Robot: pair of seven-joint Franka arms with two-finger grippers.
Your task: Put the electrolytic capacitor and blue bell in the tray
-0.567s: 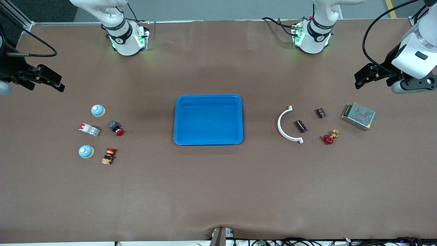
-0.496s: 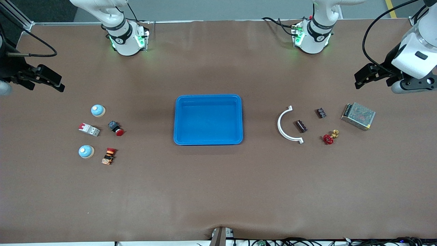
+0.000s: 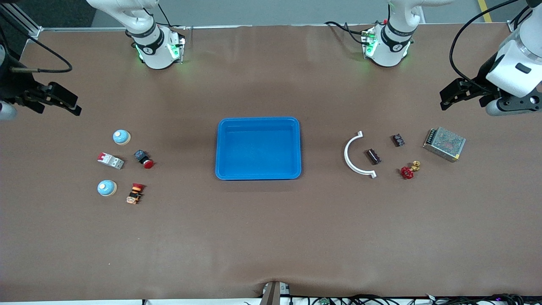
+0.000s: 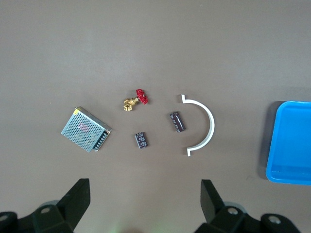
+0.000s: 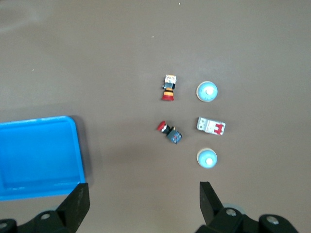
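Blue domed bell (image 3: 106, 188) with white button, on cream base, sat nearest; its twin (image 3: 121, 137) farther. Dark cylindrical electrolytic capacitor (image 3: 373, 156) lay beside shallow bright-blue plastic tray (image 3: 258, 175). Left gripper (image 3: 455, 94), right gripper (image 3: 57, 98): fingers spread, hovering at table ends.

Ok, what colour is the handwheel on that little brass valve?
Red; the valve handwheel shows best in the front view, beside its brass body.

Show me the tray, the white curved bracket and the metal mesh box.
tray (image 3: 258, 120): front view, on its rim nearest the robots' bases.
white curved bracket (image 3: 348, 159): front view, middle of the arc.
metal mesh box (image 3: 444, 143): front view, centre of its perforated top.
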